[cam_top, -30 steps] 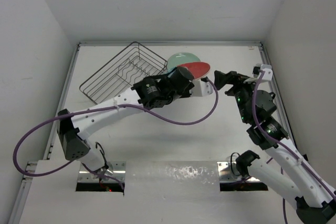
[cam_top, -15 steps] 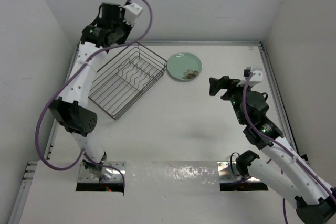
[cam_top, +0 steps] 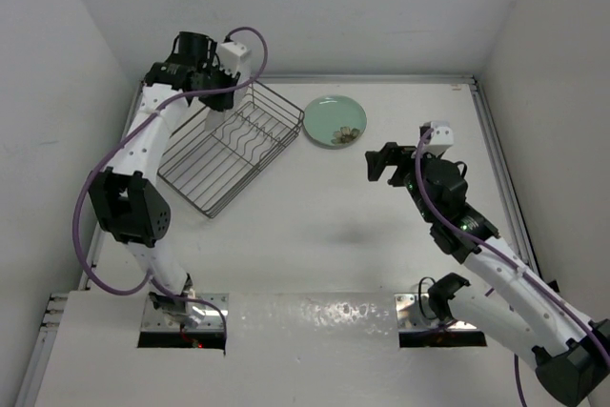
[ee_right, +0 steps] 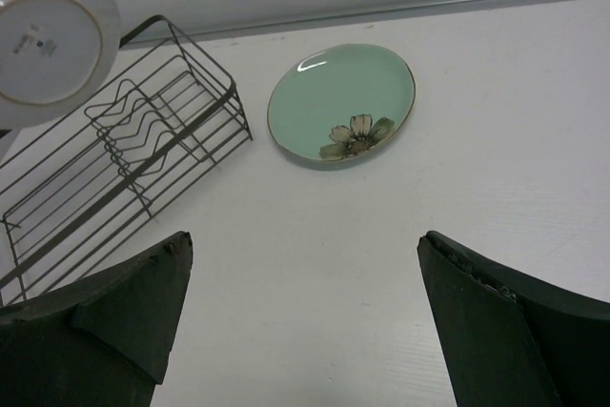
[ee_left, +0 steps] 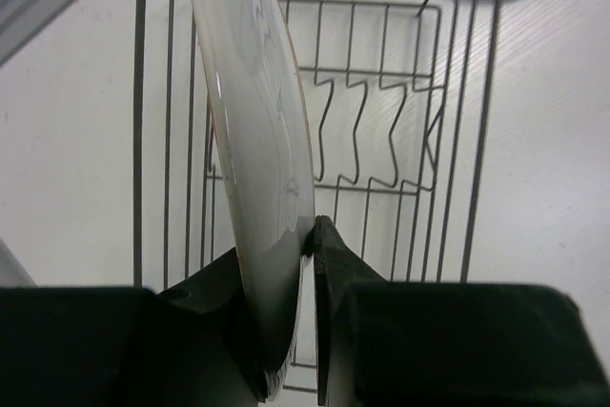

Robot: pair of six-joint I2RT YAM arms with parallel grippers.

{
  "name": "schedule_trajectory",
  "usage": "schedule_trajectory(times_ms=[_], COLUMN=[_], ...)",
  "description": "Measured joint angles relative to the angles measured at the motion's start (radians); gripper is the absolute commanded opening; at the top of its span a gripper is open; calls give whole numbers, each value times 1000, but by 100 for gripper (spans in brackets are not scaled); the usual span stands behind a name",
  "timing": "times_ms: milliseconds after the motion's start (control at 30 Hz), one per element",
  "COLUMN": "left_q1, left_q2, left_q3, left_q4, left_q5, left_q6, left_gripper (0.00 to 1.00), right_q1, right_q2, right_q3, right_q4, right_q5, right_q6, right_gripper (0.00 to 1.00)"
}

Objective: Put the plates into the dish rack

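Since the larger plate (ee_left: 257, 140) hangs on edge over the dish rack (cam_top: 229, 154), clenched at its rim by the left pincer (ee_left: 286, 245), bring it down straight with its edge lined up between two wavy dividers (any tilt and it may skate off a wire). The mint plate (ee_right: 341, 107) lies flat on the bench (cam_top: 334, 226) just beside the rack. The right pincer (ee_right: 305, 321) gapes wide, holding nothing.

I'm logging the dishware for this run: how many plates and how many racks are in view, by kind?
Round plates: 2 (white-underside plate clamped in the left gripper; pale mint-green flower plate lying on the white table)
Dark metal wire dish rack: 1
Total: 3
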Motion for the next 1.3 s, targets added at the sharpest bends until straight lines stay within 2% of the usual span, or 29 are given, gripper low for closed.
schedule_trajectory(times_ms=[567,1300], left_q1=[-13,-21], left_q2=[-31,-31], left_q3=[7,-67], left_q4=[17,-11], left_q5=[191,209], left_q6=[-38,-95], left_gripper=[0,0], right_q1=[0,0], right_q2=[11,14], right_q3=[-11,-11], right_q4=[2,-1], right_q5=[-7,-23], right_q6=[18,19], right_gripper=[99,99])
